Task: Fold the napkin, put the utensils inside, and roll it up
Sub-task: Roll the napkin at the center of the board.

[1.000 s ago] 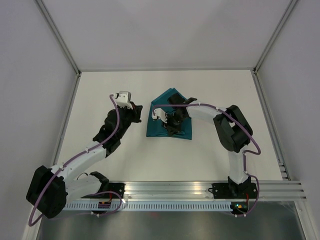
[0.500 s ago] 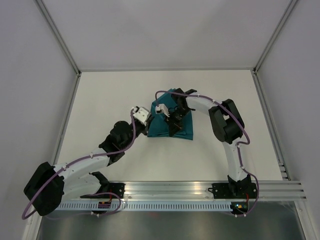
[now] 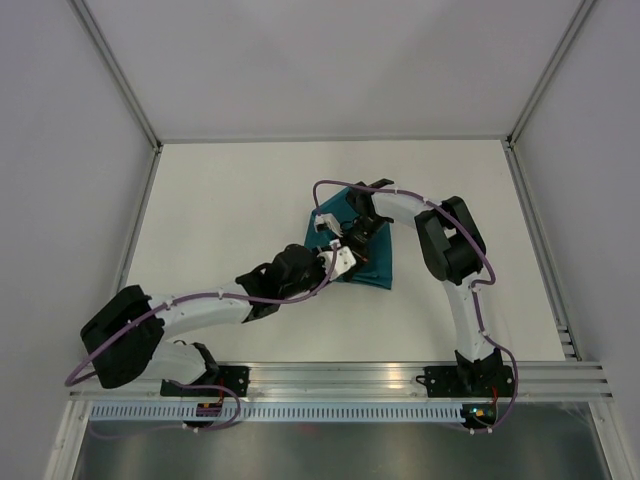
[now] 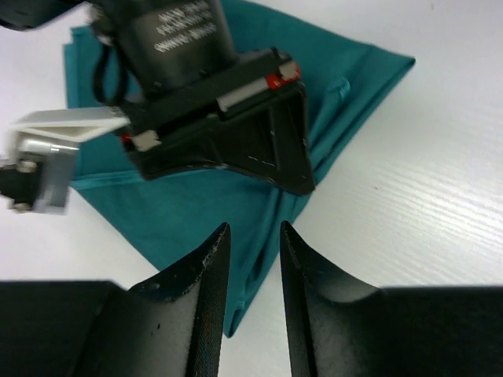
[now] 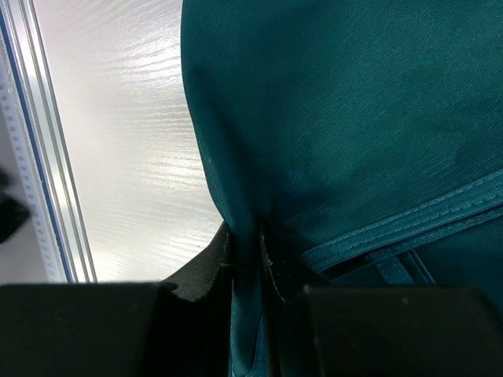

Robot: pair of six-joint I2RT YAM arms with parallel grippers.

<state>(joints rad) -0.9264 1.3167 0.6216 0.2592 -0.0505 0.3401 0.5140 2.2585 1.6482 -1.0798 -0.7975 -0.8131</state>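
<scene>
At the worktop's left: we see bare white worktop [image 3: 215, 205] from the left wall [image 3: 60, 150] across to the middle. This is the widest free stretch, and it runs on to the far wall [image 3: 330, 60].
Left arm: the left arm [image 3: 205, 308] lies low and slantwise from its base at the near left corner toward the centre, taking up the near-left ground.
Left fingers: the left fingers [image 4: 220, 251] stand a narrow gap apart, gripping nothing. They are poised over the napkin's near corner, and its edge shows through the gap.
Napkin: the napkin [image 3: 374, 264] rests right of centre on the worktop, folded into overlapping layers, between the two arms' ends. Its edges lie well apart from every wall and from the near rail [image 3: 350, 378]. In the left wrist view we see one pointed corner reaching out flat onto bare worktop.
Right fingers: the right fingers [image 5: 224, 250] are clamped on a raised fold of the napkin, with the cloth bulging out beyond them. A stitched hem runs just beside them.
Right arm: the right arm [image 3: 452, 240] rises from its near-right base, bends at the elbow and reaches left over the napkin, its wrist covering the cloth's middle.
Right edge: we find a narrower bare strip between the right arm and the right wall [image 3: 590, 150].
</scene>
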